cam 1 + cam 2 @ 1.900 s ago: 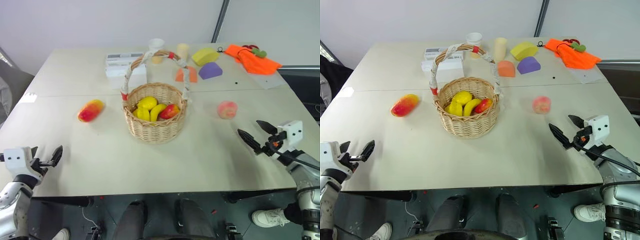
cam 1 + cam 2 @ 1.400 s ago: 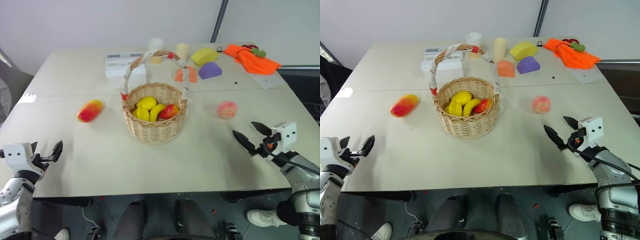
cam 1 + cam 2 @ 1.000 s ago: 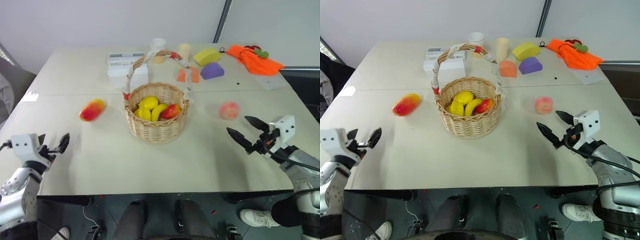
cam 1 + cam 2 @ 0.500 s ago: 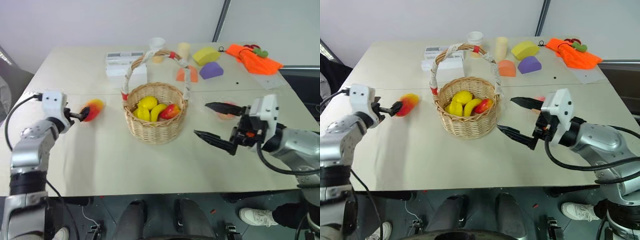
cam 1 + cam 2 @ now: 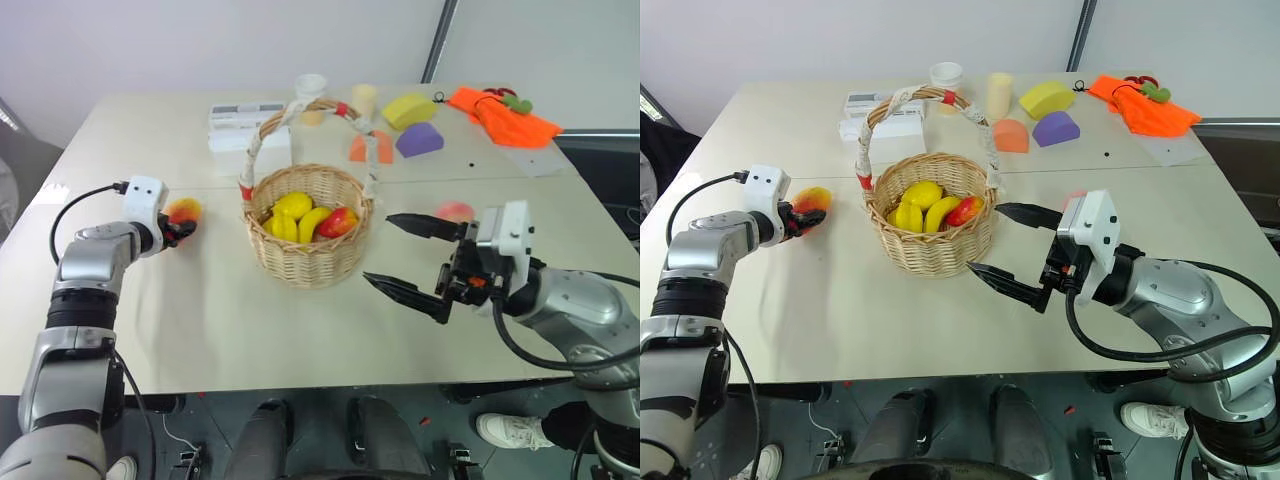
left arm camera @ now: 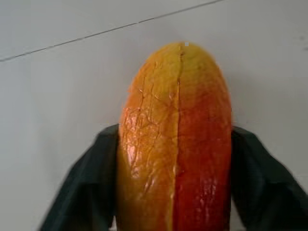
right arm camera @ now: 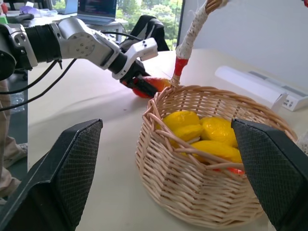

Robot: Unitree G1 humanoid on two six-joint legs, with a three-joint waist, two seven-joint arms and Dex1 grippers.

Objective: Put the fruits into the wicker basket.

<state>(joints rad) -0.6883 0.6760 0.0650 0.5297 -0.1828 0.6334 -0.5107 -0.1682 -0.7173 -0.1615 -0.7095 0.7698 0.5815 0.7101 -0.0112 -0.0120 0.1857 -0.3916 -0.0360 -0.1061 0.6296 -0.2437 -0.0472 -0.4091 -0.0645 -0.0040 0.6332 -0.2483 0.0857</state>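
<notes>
Left wrist view: left pincer (image 6: 174, 159) clenched on mango (image 6: 175, 139); right pincer (image 5: 405, 258) spread wide.

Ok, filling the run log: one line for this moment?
left gripper: shut on mango | right gripper: open, beside basket | peach: on table

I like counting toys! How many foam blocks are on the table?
3, all behind the wicker basket: the yellow block, the purple block and the orange block. None seem hidden.

Beige table (image 5: 300, 330), plain pale wall (image 5: 200, 40), dark vertical post (image 5: 437, 40)
</notes>
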